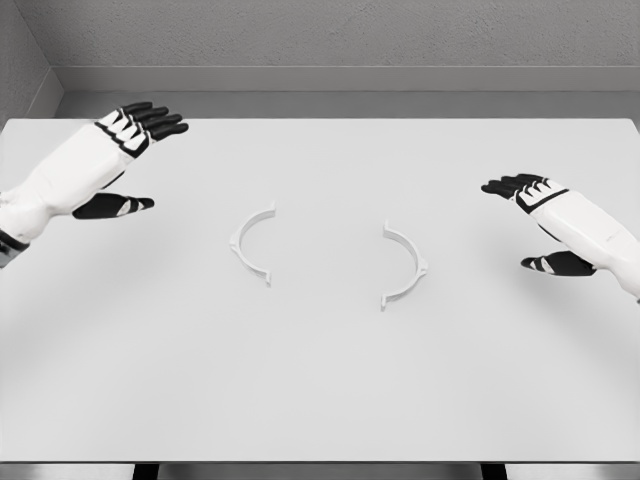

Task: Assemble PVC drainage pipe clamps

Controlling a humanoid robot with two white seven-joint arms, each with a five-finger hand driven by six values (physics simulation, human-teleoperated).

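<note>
Two white half-ring clamp pieces lie flat on the white table [320,390], their open sides facing each other with a gap between them. The left clamp half [250,244] bulges toward the left; the right clamp half [405,265] bulges toward the right. My left hand [135,160] hovers at the far left, well left of and behind its half, fingers spread and holding nothing. My right hand [525,222] hovers at the right, some way right of the other half, fingers likewise spread and empty.
A grey wall [320,40] rises behind the table's far edge. The table's front edge runs along the bottom of the view.
</note>
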